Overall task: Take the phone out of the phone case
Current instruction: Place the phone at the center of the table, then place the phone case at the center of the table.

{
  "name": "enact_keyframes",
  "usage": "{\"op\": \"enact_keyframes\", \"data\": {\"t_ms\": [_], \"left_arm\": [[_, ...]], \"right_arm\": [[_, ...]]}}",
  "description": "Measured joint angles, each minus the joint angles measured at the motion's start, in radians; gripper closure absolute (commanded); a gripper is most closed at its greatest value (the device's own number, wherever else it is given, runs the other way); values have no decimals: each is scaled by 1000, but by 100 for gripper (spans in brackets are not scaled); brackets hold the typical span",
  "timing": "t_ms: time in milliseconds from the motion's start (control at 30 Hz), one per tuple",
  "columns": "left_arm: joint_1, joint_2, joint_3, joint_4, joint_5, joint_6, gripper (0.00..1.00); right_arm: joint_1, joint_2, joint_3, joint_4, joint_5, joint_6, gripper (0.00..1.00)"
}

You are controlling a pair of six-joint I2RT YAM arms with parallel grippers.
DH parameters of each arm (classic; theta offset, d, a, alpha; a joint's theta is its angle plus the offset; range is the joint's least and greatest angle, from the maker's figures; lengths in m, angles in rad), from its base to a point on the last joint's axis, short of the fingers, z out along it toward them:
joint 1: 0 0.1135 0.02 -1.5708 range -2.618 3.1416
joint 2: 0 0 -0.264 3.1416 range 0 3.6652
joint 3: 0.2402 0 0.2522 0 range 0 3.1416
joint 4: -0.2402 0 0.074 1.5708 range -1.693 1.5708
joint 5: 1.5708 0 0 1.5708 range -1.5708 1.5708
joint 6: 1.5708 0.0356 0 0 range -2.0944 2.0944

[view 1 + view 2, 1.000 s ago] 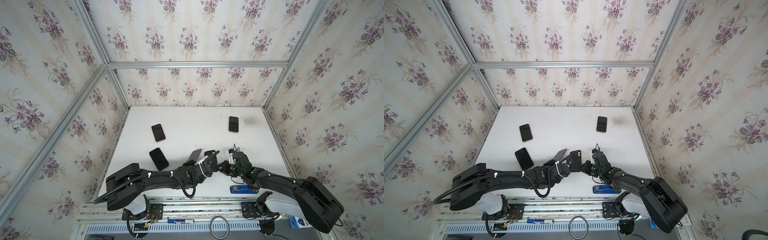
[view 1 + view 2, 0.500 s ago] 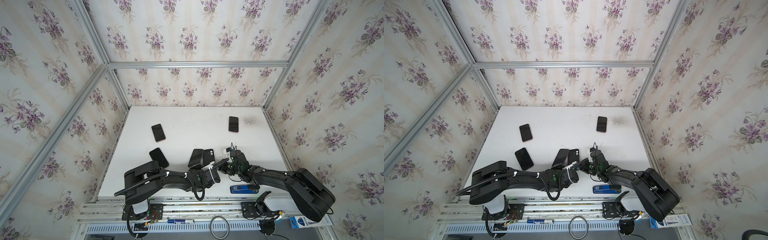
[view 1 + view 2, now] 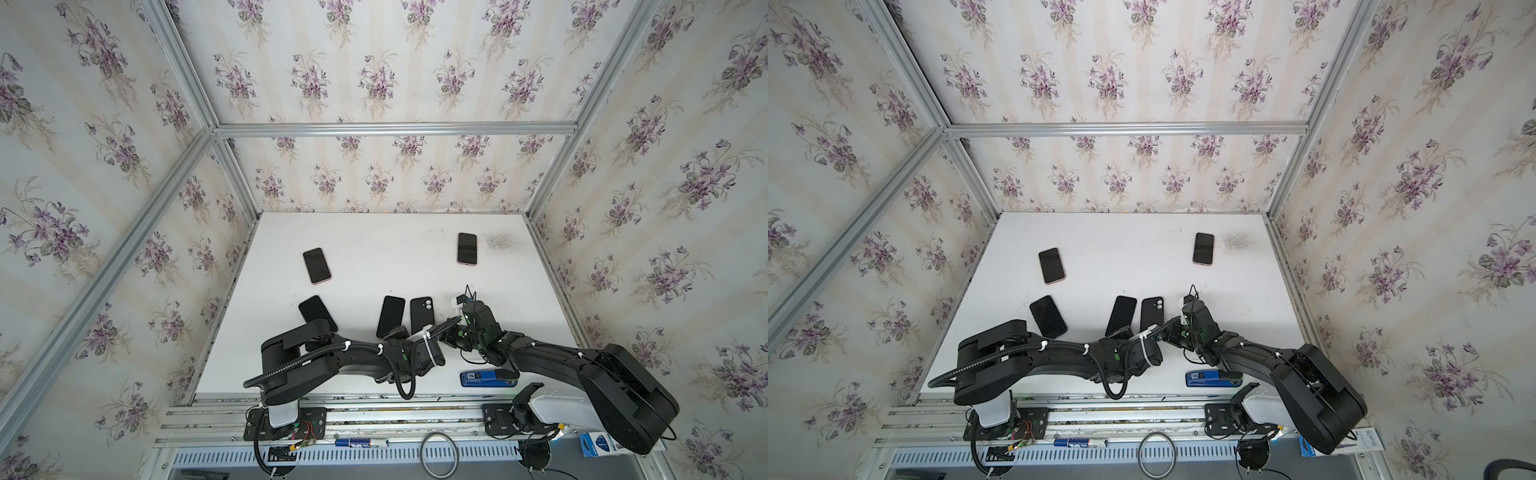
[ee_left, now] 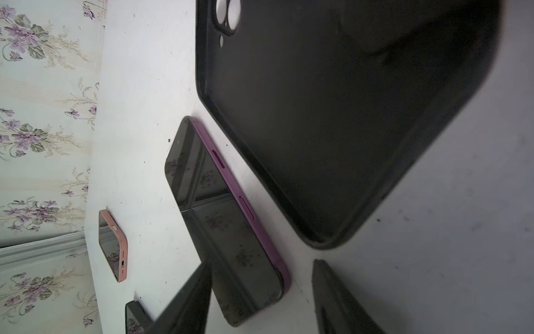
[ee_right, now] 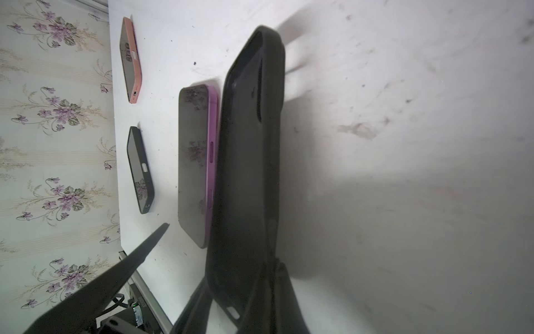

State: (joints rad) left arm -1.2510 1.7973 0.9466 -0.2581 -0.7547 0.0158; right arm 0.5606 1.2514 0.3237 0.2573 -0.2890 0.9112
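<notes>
Four phones (image 3: 316,266), one empty phone case (image 4: 332,115) on tabletop (image 3: 374,249); purple phone (image 4: 219,219) ahead of spread left claw (image 4: 261,261), right claw (image 5: 245,277) pinches case

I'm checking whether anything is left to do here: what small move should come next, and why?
Probably open the right gripper and leave the case on the table. The phone already lies bare beside the empty case, the left gripper is open near its end, and only the right one grips anything.
</notes>
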Motion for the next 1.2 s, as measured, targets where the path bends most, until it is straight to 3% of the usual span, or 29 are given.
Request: {"op": "enact_keyframes", "data": {"t_ms": [67, 233, 600, 767, 1200], "left_arm": [[0, -48, -4, -2, 3, -15, 14], [29, -233, -53, 6, 31, -65, 1], [188, -698, -188, -11, 204, -203, 0], [254, -885, -209, -49, 290, -266, 0], [275, -998, -196, -168, 319, -319, 0]], "right_arm": [[0, -15, 0, -14, 9, -4, 100], [0, -9, -10, -14, 16, -11, 100], [5, 209, 31, 159, -2, -6, 100], [58, 305, 73, 253, 0, 21, 100], [154, 442, 160, 356, 14, 66, 98]]}}
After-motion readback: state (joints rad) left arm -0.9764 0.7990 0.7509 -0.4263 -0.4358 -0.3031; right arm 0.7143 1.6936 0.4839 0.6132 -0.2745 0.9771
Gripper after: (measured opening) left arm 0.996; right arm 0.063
